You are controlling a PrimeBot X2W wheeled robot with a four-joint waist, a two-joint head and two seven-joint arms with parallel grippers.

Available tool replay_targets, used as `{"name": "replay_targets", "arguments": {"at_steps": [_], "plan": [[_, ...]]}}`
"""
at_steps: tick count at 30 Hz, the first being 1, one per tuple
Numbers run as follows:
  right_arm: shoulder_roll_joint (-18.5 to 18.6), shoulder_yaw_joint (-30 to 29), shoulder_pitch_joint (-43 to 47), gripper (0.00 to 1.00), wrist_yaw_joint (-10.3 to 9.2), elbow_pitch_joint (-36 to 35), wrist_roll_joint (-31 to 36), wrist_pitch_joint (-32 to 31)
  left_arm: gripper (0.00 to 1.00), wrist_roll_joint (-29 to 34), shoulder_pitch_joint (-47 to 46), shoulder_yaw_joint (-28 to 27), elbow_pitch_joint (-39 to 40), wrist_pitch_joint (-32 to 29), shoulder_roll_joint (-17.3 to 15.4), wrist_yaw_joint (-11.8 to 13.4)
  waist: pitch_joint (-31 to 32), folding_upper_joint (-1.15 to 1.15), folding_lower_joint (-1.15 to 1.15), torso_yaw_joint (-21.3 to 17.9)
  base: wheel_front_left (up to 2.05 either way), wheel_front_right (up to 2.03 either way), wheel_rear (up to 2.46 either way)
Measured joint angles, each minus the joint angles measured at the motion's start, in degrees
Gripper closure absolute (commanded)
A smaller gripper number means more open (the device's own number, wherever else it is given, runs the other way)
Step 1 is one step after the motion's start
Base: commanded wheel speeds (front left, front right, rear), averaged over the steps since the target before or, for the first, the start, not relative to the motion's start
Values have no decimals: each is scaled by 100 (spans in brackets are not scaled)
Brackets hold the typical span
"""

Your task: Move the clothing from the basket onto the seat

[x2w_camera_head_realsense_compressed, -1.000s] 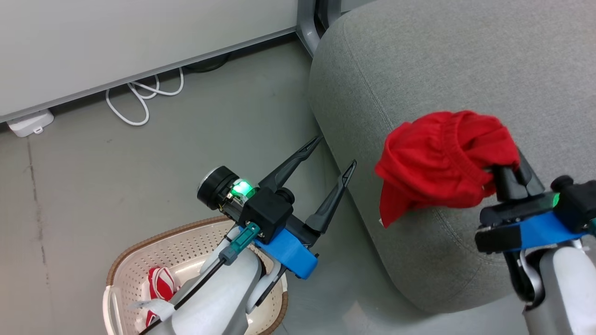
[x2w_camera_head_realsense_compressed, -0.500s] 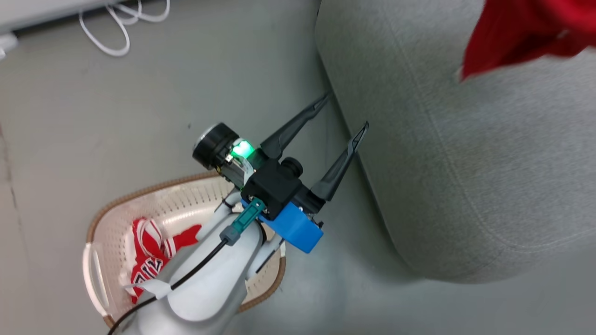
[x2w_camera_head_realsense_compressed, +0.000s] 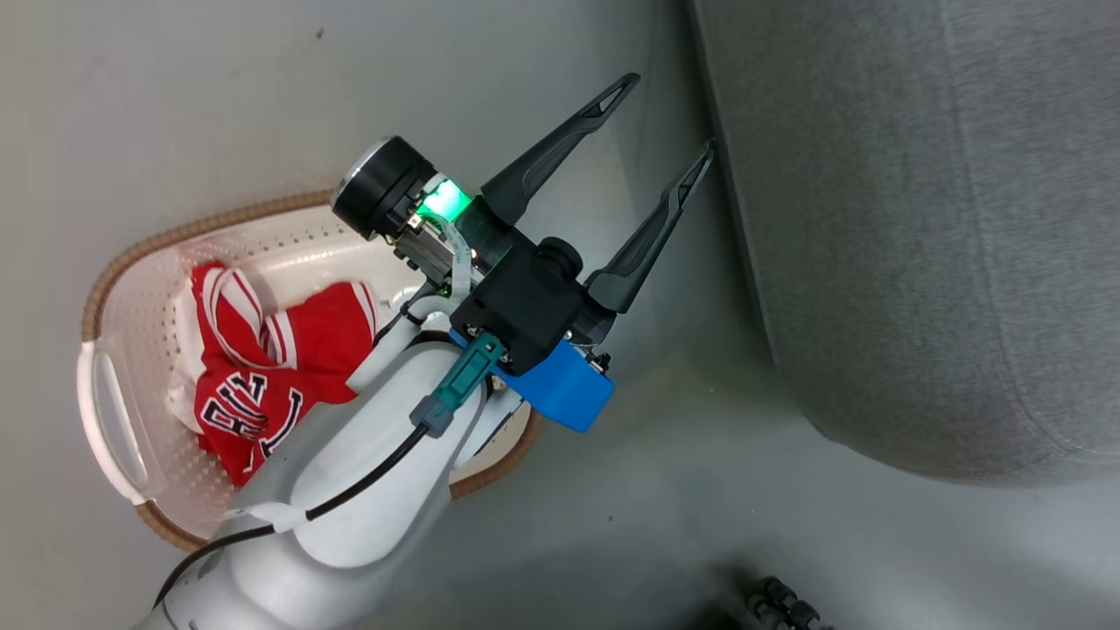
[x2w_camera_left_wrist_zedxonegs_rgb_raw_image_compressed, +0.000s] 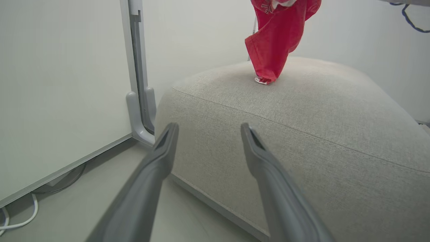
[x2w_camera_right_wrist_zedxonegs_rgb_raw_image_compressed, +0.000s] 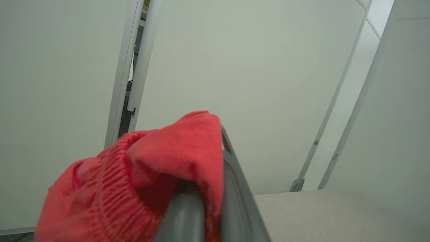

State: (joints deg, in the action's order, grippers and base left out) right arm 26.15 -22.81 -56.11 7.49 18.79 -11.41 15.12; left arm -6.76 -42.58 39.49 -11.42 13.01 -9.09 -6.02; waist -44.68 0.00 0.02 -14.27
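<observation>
The cream perforated basket (x2w_camera_head_realsense_compressed: 103,289) stands on the floor at the left of the head view, with the red lettered jersey (x2w_camera_head_realsense_compressed: 262,376) crumpled inside. My left gripper (x2w_camera_head_realsense_compressed: 669,118) hovers open and empty between the basket and the grey seat (x2w_camera_head_realsense_compressed: 919,219), its fingers pointing at the seat's side. From the left wrist, this gripper (x2w_camera_left_wrist_zedxonegs_rgb_raw_image_compressed: 209,127) faces the seat (x2w_camera_left_wrist_zedxonegs_rgb_raw_image_compressed: 302,117). The red shorts (x2w_camera_left_wrist_zedxonegs_rgb_raw_image_compressed: 275,37) hang over the seat top, their lower end touching it. My right gripper (x2w_camera_right_wrist_zedxonegs_rgb_raw_image_compressed: 211,141) is shut on the shorts (x2w_camera_right_wrist_zedxonegs_rgb_raw_image_compressed: 141,181), which drape over its fingers above the seat (x2w_camera_right_wrist_zedxonegs_rgb_raw_image_compressed: 319,211).
A pale wall panel with a grey post (x2w_camera_left_wrist_zedxonegs_rgb_raw_image_compressed: 137,84) stands just behind the seat's corner. A white cable (x2w_camera_left_wrist_zedxonegs_rgb_raw_image_compressed: 16,222) lies on the floor by the wall. Some dark ribbed part (x2w_camera_head_realsense_compressed: 779,599) shows at the head view's bottom edge.
The head camera has tipped down, so the basket now shows more fully. The right gripper with the shorts has slid out of the head view's top. The left gripper stays open.
</observation>
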Motion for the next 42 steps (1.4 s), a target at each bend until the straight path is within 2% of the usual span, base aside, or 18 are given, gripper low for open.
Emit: {"name": "replay_targets", "arguments": {"at_steps": [7,15,19,20,21,27,34,42], "plan": [[-46,-7,51,100,0,1032,-36,0,0,23,-79,18,68,-11,-23,44,-332,0,0,84,0,0,0],[-368,-65,403,100,0,1800,-152,0,0,-31,-94,27,19,64,-13,97,-339,0,-1,190,0,0,0],[-414,-53,541,100,0,2017,-256,0,0,-74,-89,26,-35,87,-11,124,-247,0,-1,217,0,0,0],[-428,-37,585,20,0,2022,-259,0,0,-76,-87,27,-49,110,-8,142,-212,0,-1,222,0,0,0],[-444,-27,623,0,0,2024,-258,0,0,-86,-74,26,-59,123,-5,144,-173,0,-1,227,0,0,0],[-537,244,1104,0,0,1944,-224,0,0,-192,53,33,-181,177,71,152,169,0,-1,251,0,0,0],[-721,402,2178,0,0,1679,-64,0,0,-380,393,-79,-223,198,203,197,783,0,-2,294,0,0,0],[-1087,504,3084,0,0,701,31,1,0,-486,1131,-648,-31,198,219,311,1622,0,-2,406,0,0,0]]}}
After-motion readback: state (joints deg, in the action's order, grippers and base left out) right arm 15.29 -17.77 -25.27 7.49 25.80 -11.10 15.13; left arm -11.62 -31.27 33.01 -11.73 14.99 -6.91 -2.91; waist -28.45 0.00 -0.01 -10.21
